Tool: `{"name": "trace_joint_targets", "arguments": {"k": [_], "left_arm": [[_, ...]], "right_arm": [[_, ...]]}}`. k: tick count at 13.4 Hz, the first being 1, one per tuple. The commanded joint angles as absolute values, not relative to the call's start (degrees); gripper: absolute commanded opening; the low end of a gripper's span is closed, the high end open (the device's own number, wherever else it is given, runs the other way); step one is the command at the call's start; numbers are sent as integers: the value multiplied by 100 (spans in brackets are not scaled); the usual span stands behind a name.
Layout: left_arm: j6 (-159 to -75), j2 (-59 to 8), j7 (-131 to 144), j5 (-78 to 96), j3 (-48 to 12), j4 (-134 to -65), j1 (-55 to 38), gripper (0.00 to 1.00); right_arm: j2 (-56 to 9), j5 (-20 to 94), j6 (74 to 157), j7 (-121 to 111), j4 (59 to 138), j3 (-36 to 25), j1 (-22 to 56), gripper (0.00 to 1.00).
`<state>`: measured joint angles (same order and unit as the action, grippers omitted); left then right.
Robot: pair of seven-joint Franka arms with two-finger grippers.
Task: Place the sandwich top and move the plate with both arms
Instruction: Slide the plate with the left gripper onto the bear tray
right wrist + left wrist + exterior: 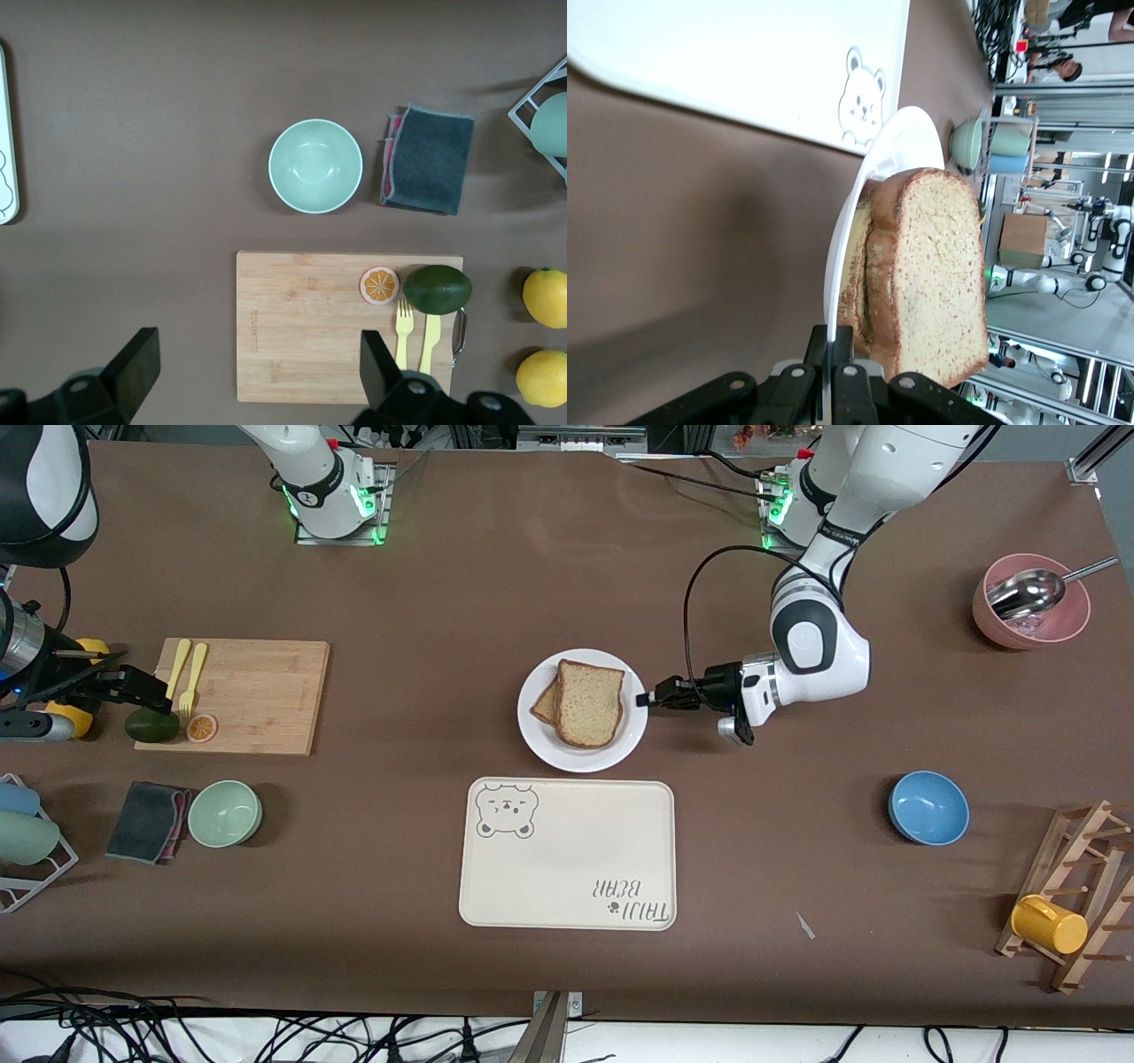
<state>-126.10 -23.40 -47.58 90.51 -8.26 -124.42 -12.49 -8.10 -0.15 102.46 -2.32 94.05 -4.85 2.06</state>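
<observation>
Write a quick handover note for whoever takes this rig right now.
Left hand: shut on the plate rim at the left arm's end.
Right hand: open, high over the cutting board, waiting.
Sandwich top already sits on the lower slice on the plate, which lies just farther from the front camera than the tray.
Left: left hand alone moves the plate on to the tray.
</observation>
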Motion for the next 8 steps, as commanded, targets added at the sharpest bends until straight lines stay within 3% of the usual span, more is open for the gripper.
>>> {"name": "trace_joint_targets", "arguments": {"k": [1,8], "left_arm": [[-12288,-2294,-4658,8903,-844,-12209,-880,0],[-12252,-2907,-4658,8991,-861,-11217,-826,0]], "right_arm": [[-844,-9,10222,-167,9299,-404,123,100],[-888,-9,10239,-167,9299,-404,123,100]]}}
